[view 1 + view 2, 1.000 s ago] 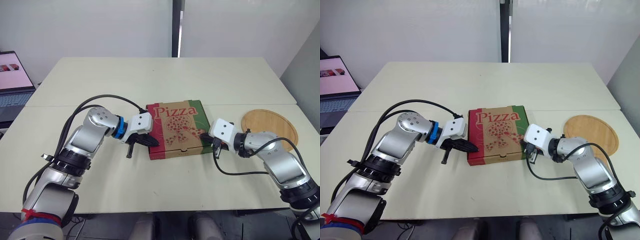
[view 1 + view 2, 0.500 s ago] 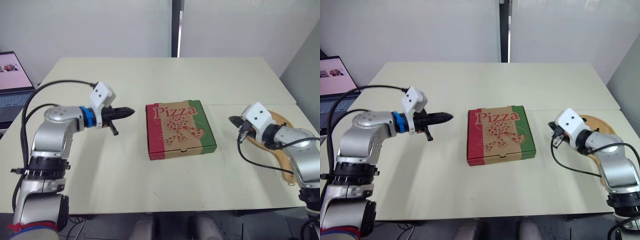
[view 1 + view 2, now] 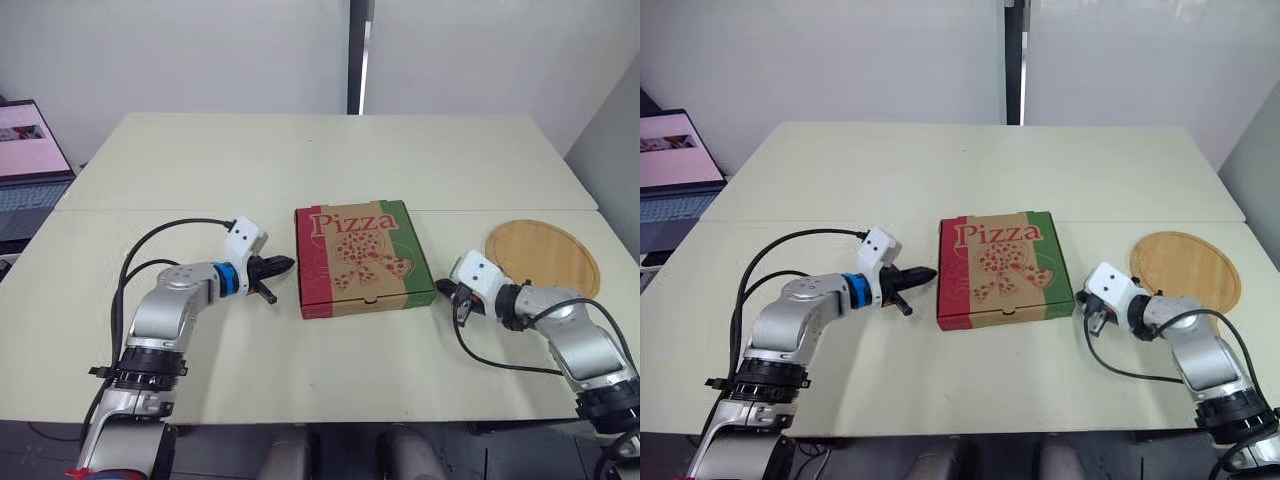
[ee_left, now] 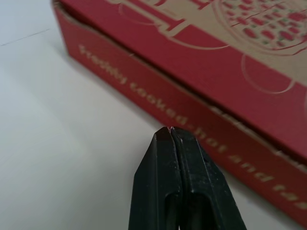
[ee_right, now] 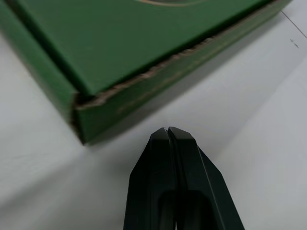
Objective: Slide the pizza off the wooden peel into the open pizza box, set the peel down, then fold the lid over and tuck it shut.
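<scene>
Head view: closed red-and-green cardboard pizza box (image 3: 362,258) mid-frame, round wooden peel (image 3: 541,258) right, my left gripper (image 3: 288,264) and right gripper (image 3: 444,292) flanking the box | Left wrist: fingers (image 4: 163,158) pressed together, red side ahead | Right wrist: same, green corner ahead.

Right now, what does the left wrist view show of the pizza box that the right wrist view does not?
Left wrist view: the red side of the pizza box, with pale lettering. Right wrist view: its green corner with a raw cardboard edge. Both: the closed lid, the pale table, and shut jaws, of the left gripper and the right gripper.
</scene>
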Robot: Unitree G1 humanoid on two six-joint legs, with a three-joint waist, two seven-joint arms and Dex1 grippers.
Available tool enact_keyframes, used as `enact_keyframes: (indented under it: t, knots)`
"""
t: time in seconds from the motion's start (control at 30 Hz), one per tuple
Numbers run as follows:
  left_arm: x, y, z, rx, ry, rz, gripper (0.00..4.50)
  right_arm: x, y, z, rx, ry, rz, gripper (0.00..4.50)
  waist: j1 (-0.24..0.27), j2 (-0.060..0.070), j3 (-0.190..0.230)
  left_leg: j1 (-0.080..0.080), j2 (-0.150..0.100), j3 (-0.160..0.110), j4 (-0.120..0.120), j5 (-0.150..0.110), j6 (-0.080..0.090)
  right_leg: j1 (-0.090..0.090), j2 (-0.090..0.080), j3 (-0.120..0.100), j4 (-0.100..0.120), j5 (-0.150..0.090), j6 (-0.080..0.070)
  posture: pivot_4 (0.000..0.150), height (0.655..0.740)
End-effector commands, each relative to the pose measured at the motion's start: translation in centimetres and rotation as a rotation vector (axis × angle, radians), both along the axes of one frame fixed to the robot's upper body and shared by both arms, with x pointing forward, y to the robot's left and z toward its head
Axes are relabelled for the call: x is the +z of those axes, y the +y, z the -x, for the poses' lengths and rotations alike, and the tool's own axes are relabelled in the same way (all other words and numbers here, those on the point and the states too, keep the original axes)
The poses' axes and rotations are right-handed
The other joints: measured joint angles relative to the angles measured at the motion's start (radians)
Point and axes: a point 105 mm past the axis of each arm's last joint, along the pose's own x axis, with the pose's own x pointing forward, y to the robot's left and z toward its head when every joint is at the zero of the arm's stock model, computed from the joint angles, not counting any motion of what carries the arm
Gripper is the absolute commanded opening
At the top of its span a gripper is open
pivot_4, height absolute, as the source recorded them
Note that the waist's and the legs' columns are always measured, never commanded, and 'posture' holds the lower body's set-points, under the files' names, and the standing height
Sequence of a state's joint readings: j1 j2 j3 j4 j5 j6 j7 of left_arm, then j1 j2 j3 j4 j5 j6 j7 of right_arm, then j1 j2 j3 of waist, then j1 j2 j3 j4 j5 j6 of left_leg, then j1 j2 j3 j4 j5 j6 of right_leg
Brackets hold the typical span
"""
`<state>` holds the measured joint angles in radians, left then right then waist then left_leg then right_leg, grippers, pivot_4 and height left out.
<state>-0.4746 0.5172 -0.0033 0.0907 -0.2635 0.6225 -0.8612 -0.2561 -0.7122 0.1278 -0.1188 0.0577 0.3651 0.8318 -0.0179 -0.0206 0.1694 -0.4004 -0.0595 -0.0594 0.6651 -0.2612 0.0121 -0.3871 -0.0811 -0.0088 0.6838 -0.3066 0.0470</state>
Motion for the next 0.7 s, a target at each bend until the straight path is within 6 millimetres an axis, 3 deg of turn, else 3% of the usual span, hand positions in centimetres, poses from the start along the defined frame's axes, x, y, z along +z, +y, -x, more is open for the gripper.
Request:
enact_keyframes:
  t: [0.03, 0.5, 0.7]
  knots:
    - [0.7, -2.0, 1.6, -0.096, 0.001, 0.032, 0.0, 1.3, 1.8, 1.4, 0.105, -0.011, -0.046, 0.05, -0.001, 0.0, 0.0, 0.0, 0.0, 0.0, 0.0, 0.0, 0.0, 0.0, 0.0, 0.0, 0.0, 0.0, 0.0, 0.15, 0.7281]
    - [-0.4, -3.6, 3.7, -0.163, 0.057, 0.037, 0.0, 0.9, 3.6, 5.6, 0.245, 0.101, -0.03, 0.05, 0.014, 0.0, 0.0, 0.0, 0.0, 0.0, 0.0, 0.0, 0.0, 0.001, 0.0, 0.0, -0.002, 0.0, 0.0, 0.15, 0.7281]
    - [-0.8, -3.5, 4.1, -0.163, 0.065, 0.029, 0.0, 0.9, 2.9, 4.9, 0.207, 0.073, 0.007, 0.05, 0.015, 0.0, 0.0, 0.0, 0.0, 0.0, 0.0, 0.0, 0.0, 0.001, 0.0, 0.0, -0.002, 0.0, 0.0, 0.15, 0.7281]
